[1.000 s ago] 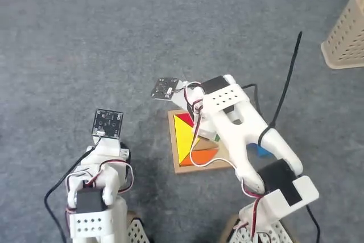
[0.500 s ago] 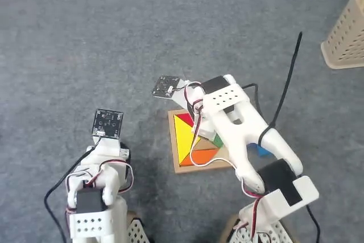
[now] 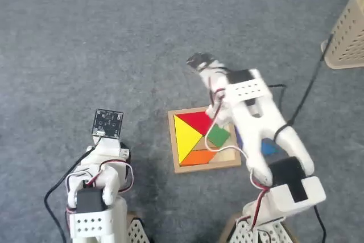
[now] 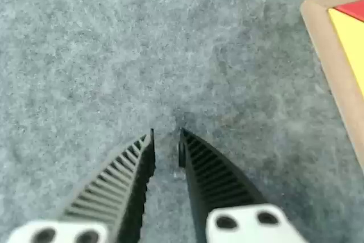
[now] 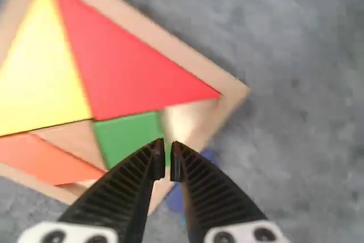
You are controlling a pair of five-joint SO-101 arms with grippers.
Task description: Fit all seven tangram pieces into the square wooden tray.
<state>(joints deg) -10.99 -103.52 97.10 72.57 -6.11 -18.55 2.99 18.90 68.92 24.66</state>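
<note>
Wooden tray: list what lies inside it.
Inside the wooden tray lie a yellow triangle, a red triangle, a green square and an orange piece, with bare wood between. The right arm covers part of the tray's right side, hiding anything there.

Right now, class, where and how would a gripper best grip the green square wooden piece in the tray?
Probably from above, pinching the green square wooden piece across the two opposite edges facing bare floor of the square wooden tray; it lies flat, and the red triangle blocks another edge.
</note>
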